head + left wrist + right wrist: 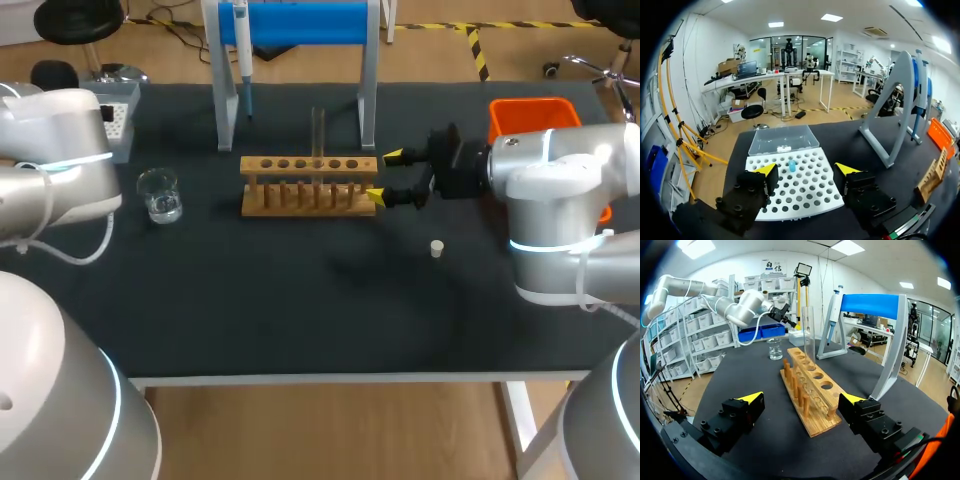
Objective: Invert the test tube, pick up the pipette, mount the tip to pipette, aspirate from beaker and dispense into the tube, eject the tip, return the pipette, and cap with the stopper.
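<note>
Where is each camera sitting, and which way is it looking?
Head view: above and behind the robot, looking down on the table; the left arm shows, and the right gripper at the end of the rack.
Left wrist view: on the left wrist, looking along its open left gripper at the tip box.
Right wrist view: on the right wrist, looking along its open gripper at the rack, test tube and beaker.
Shared: the head and right wrist views both show the rack, test tube and beaker.

Wooden rack [309, 186], clear glass beaker [160, 195]
</note>
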You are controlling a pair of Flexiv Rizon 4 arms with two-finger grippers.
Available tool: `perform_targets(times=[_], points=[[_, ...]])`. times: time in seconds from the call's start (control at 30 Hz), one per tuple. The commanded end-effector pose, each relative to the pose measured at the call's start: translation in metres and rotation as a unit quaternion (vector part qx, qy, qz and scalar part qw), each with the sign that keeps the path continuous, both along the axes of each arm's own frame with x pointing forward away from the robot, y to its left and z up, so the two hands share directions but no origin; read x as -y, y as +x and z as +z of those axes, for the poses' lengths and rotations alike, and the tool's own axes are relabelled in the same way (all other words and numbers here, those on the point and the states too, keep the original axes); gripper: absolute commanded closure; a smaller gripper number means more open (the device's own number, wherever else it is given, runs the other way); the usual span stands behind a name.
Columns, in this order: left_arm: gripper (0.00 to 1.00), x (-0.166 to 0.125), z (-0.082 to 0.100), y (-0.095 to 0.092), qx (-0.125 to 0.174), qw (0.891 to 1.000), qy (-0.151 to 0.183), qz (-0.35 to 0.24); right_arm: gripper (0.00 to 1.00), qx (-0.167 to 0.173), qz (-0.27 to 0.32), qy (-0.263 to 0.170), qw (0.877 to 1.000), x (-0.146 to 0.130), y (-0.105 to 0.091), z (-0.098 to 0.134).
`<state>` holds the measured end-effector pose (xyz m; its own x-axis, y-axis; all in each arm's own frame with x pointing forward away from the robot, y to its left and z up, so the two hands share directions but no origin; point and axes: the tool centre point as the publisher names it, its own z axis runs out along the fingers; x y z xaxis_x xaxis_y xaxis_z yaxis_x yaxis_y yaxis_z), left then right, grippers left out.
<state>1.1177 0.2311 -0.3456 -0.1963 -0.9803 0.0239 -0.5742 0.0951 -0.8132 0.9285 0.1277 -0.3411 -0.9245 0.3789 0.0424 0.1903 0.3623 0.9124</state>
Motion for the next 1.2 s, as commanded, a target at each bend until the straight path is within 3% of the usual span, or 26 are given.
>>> perform_targets(times=[0.03, 0.2, 0.33, 0.4, 1.0, 1.2], points=[[0.33, 0.001, -0.001, 0.007, -0.009, 1.000, 0.001, 0.003, 0.00, 0.000, 0.000, 0.000, 1.000, 0.001, 0.000, 0.000], [0.36, 0.002, -0.003, 0.011, -0.012, 1.000, -0.002, 0.007, 0.00, 0.000, 0.000, 0.000, 1.000, 0.001, 0.000, 0.000], [0.53, 0.001, -0.005, 0.013, -0.014, 1.000, -0.002, 0.010, 0.00, 0.000, 0.000, 0.000, 1.000, 0.001, 0.000, 0.000], [0.56, 0.000, -0.006, 0.014, -0.016, 1.000, -0.002, 0.012, 0.00, 0.000, 0.000, 0.000, 1.000, 0.001, 0.000, 0.000], [0.54, -0.007, -0.015, 0.022, -0.020, 0.999, -0.003, 0.029, 0.00, 0.000, 0.000, 0.000, 1.000, 0.001, 0.000, 0.000], [0.60, -0.008, -0.016, 0.026, -0.021, 0.999, -0.002, 0.031, 0.00, 0.000, 0.000, 0.000, 1.000, 0.001, 0.000, 0.000]])
